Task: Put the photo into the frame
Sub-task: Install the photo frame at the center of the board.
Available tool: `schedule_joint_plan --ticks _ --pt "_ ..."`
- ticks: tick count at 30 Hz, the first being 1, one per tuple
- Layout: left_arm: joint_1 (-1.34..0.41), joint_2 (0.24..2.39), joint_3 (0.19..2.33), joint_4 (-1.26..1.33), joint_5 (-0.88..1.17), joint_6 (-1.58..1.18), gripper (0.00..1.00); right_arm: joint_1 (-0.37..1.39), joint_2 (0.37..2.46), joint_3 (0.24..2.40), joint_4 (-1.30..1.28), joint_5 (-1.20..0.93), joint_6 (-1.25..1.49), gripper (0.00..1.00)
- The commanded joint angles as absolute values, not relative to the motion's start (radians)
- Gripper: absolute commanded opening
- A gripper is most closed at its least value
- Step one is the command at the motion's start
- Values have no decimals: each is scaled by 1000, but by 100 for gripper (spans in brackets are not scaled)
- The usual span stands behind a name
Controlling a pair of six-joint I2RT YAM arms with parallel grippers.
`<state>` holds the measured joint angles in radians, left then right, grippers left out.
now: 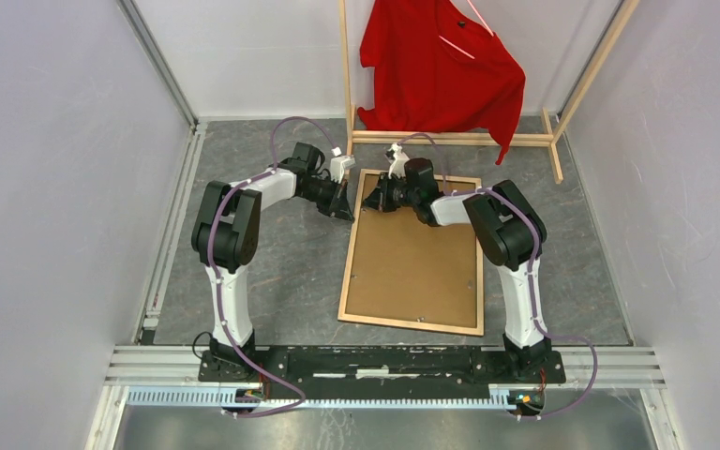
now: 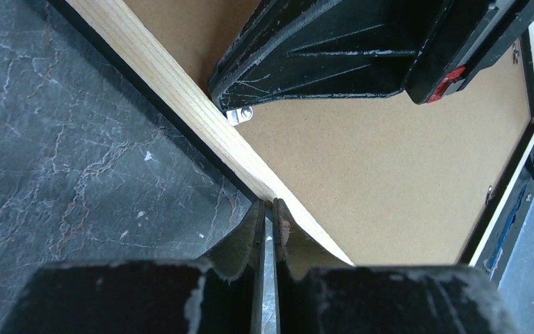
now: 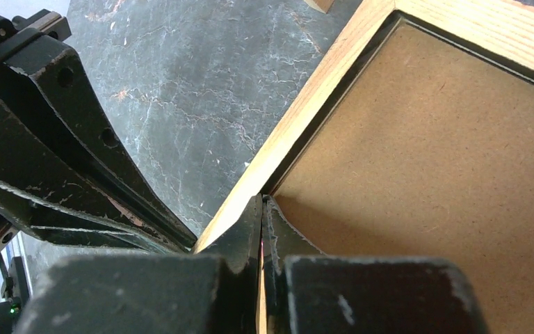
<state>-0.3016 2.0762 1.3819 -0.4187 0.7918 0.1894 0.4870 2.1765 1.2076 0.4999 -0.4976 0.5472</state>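
Observation:
The frame [image 1: 347, 272] lies face down in the middle of the table, its light wood back up, with the thin brown backing board [image 1: 412, 262] inside it. The photo is hidden. Both grippers are at the frame's far left corner. My left gripper [image 1: 345, 208] is shut, its tips against the outer edge of the left rail [image 2: 174, 90]. My right gripper [image 1: 375, 199] is shut, its tips on the inner edge of that rail [image 3: 299, 118], next to the backing board [image 3: 445, 153]. A small metal tab [image 2: 240, 113] sits on the rail by the right gripper's finger [image 2: 334, 49].
A wooden clothes rack [image 1: 450, 139] with a red shirt [image 1: 441, 66] stands at the back, just beyond the frame's far edge. Grey walls close in on the left and right. An aluminium rail [image 1: 384, 361] carries the arm bases at the near edge.

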Motion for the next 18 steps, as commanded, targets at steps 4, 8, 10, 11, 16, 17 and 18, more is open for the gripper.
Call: schedule_joint_plan --ticks 4,8,10,11,16,17,18 --pt "-324 2056 1376 -427 780 207 12 504 2186 1222 471 -510 519 0" --pt "-323 2049 1378 -433 780 208 12 495 2162 1245 456 -494 511 3" --pt "-323 2042 1386 -457 779 225 12 480 2134 1262 439 -480 506 8" --pt "-322 2034 1391 -469 777 235 14 472 2113 1265 437 -467 502 14" --pt "-313 1987 1400 -550 791 316 34 443 2060 1301 390 -405 488 38" --pt "-311 1978 1400 -568 790 333 37 443 2065 1318 370 -396 486 40" --pt "-309 1972 1398 -585 785 350 39 445 2075 1334 358 -397 488 42"
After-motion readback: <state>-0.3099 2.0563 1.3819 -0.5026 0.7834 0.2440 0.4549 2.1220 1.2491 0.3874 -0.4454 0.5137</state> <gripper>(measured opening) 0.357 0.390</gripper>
